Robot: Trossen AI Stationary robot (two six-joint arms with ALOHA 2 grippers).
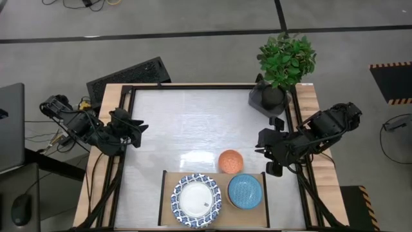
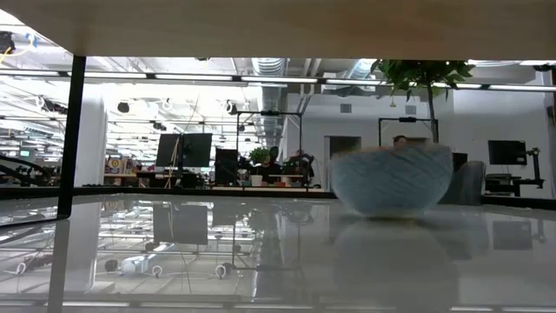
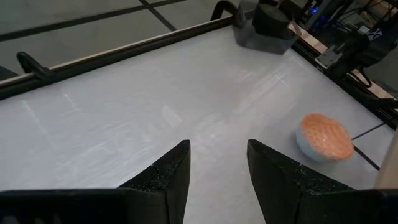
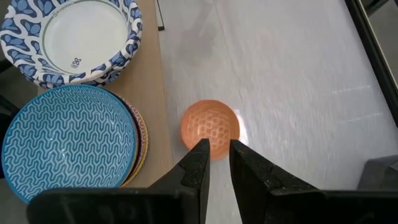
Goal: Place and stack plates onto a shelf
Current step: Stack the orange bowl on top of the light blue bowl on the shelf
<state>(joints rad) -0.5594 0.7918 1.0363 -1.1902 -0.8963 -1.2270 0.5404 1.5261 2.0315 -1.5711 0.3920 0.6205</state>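
The plates [image 1: 196, 200] sit as a stack with blue-and-white rims on the left half of the light-wood shelf [image 1: 166, 206] at the table's near edge. They also show in the right wrist view [image 4: 71, 37]. My left gripper [image 1: 138, 127] [image 3: 217, 165] hovers open over the table's left side, away from the shelf. My right gripper [image 1: 265, 153] [image 4: 219, 152] hangs by the table's right edge, above a small orange bowl [image 4: 210, 127]. Its fingers stand a narrow gap apart and touch nothing.
A blue patterned bowl [image 1: 244, 191] [image 4: 65, 143] sits on the shelf's right half, on another dish. The orange bowl [image 1: 230, 161] [image 3: 323, 137] [image 2: 391, 178] stands on the table just beyond the shelf. A potted plant [image 1: 283, 64] occupies the far right corner. Black rails [image 1: 122, 148] edge the table.
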